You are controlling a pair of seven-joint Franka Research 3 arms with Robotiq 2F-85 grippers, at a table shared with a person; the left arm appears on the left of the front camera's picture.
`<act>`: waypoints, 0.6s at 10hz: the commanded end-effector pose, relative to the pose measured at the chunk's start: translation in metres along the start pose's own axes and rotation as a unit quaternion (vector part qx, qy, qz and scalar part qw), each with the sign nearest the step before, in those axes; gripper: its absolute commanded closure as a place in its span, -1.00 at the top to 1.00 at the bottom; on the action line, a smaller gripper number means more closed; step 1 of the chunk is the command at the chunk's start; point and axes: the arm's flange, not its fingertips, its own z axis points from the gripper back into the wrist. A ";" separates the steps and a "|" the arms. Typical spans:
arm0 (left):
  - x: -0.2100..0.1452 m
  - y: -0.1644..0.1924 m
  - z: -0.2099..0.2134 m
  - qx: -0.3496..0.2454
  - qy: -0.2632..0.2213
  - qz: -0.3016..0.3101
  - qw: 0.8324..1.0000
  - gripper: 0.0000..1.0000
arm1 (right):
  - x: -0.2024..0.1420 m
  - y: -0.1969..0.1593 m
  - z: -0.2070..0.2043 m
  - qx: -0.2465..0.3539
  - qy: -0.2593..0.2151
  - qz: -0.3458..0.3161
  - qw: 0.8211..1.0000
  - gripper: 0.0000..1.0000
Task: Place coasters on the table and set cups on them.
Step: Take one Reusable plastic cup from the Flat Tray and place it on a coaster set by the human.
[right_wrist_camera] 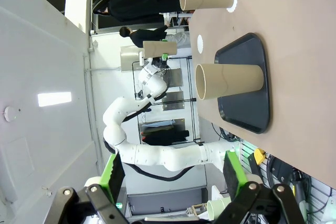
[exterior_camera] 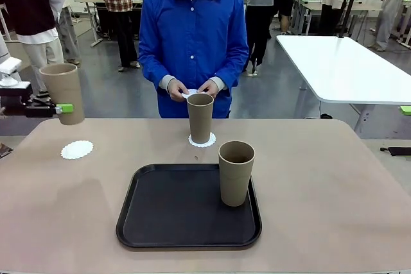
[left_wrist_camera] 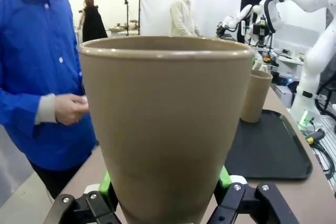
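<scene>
My left gripper is shut on a tan cup and holds it upright in the air, above and just left of a bare white coaster on the table. In the left wrist view the same cup sits between the green pads of the left gripper. A second cup stands on a coaster at the far middle. A third cup stands on the black tray. The person's hands hold a white coaster. My right gripper is open, high off the table.
The person in a blue shirt stands at the far edge of the table. A white table stands behind at the right. The tray's left half is bare. Other people stand farther back.
</scene>
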 end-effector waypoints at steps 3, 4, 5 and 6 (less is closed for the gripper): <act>-0.037 0.032 0.023 -0.045 -0.024 0.034 0.998 0.68 | 0.000 0.002 0.000 0.003 -0.001 0.003 1.000 1.00; -0.047 0.039 0.025 -0.061 -0.027 0.040 0.997 0.68 | 0.000 0.002 0.000 0.003 -0.001 0.003 1.000 1.00; -0.057 0.042 0.024 -0.068 -0.026 0.034 0.997 0.68 | 0.000 0.002 0.000 0.003 -0.001 0.003 1.000 1.00; -0.071 0.044 0.023 -0.069 -0.022 0.036 0.997 0.68 | 0.000 0.002 0.000 0.003 -0.001 0.003 1.000 1.00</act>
